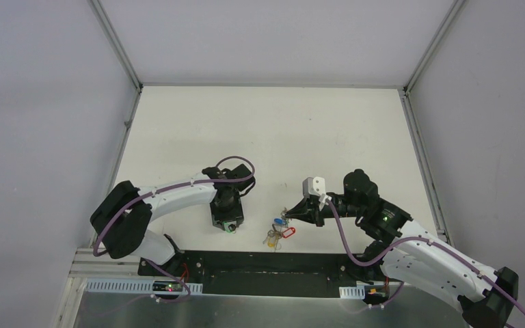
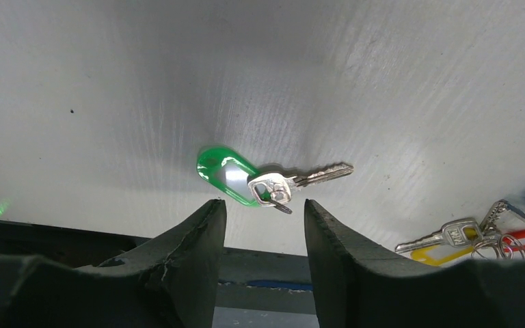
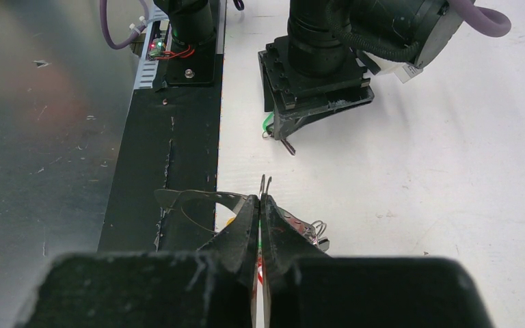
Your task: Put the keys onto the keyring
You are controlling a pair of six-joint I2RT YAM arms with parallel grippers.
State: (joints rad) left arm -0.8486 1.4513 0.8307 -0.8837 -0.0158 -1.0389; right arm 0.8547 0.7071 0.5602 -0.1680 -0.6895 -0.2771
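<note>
Left wrist view: left gripper [image 2: 265, 205] gapes wide beside the green-tagged key [image 2: 246, 179]; right gripper [image 3: 262, 199] pinches the keyring [image 3: 198, 195].

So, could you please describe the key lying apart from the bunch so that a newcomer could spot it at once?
On the white table, find the left gripper near the front edge; a small silver key lies alone below its open fingers. Its green oval plastic tag marks it out: the keyring held by the right gripper carries red, yellow and blue tags.
</note>
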